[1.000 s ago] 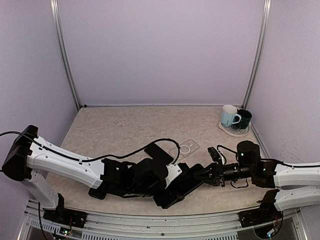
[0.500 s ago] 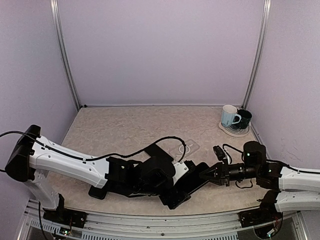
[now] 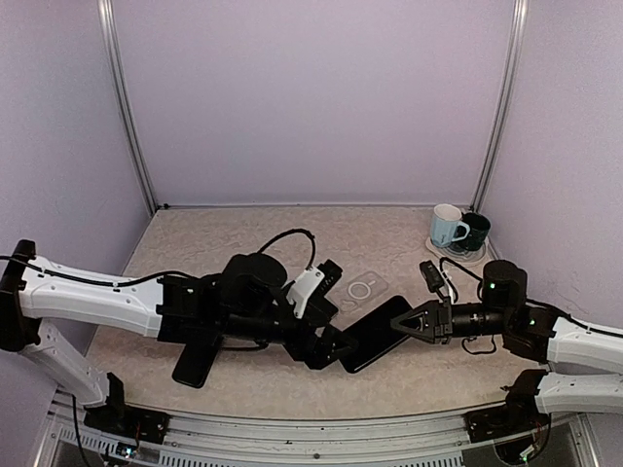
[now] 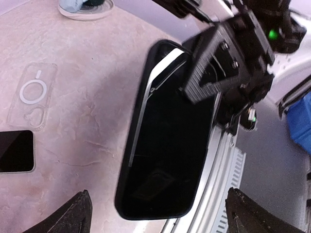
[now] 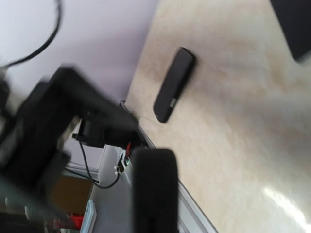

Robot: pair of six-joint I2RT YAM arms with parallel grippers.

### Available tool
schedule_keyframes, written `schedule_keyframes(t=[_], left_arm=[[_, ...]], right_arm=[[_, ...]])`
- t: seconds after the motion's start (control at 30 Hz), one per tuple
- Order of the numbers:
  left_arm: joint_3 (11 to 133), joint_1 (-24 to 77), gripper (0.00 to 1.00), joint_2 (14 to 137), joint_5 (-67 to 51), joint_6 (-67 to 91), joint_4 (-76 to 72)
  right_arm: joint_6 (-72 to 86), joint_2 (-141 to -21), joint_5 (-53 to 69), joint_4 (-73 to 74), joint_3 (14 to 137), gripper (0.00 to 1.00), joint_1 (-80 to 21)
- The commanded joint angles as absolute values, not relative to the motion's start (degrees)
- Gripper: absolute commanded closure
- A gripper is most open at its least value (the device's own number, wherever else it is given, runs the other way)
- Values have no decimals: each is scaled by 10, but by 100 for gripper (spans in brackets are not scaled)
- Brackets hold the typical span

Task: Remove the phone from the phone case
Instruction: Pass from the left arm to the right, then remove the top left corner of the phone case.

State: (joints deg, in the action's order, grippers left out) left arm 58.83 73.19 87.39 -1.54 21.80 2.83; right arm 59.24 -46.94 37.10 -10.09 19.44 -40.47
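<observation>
The phone in its black case (image 3: 375, 333) hangs tilted above the table's front middle. My right gripper (image 3: 407, 326) is shut on its right end. In the left wrist view the cased phone (image 4: 170, 136) fills the middle, and a silver edge shows at its top left corner, next to the right gripper's fingers (image 4: 209, 73). My left gripper (image 3: 336, 352) is open just short of the phone's near end, not touching it. Its fingertips (image 4: 80, 213) stand wide apart on either side. The right wrist view is blurred, with a dark bar (image 5: 155, 189) in front.
A clear case with a ring (image 3: 362, 288) lies behind the phone, also in the left wrist view (image 4: 31, 94), with a dark phone (image 4: 14, 150) beside it. Another black phone (image 3: 195, 360) lies front left. Two mugs (image 3: 458, 232) stand on a coaster at the back right.
My left gripper has let go of the cased phone and moved up, open. My right gripper has carried the phone up and to the right.
</observation>
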Motion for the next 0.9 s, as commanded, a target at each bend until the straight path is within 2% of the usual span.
schedule_keyframes(t=[0.0,0.23,0.47,0.67,0.87], left_arm=[[533,676,8,808,-111,273,-61],[445,644,16,741,-214,348,-213],[432,635,26,730,-289,401,-311],[435,634,41,742,-369,451,-402],[472,629,55,753,-410,452,-386]], right_arm=[[526,-464,408,-156,239,100,-397],[517,-452,461,-215,254,100,-396],[536,-445,511,-262,290,100,-396],[546,-454,523,-283,314,100,-396],[568,-472,528,-336,320,100,-396]])
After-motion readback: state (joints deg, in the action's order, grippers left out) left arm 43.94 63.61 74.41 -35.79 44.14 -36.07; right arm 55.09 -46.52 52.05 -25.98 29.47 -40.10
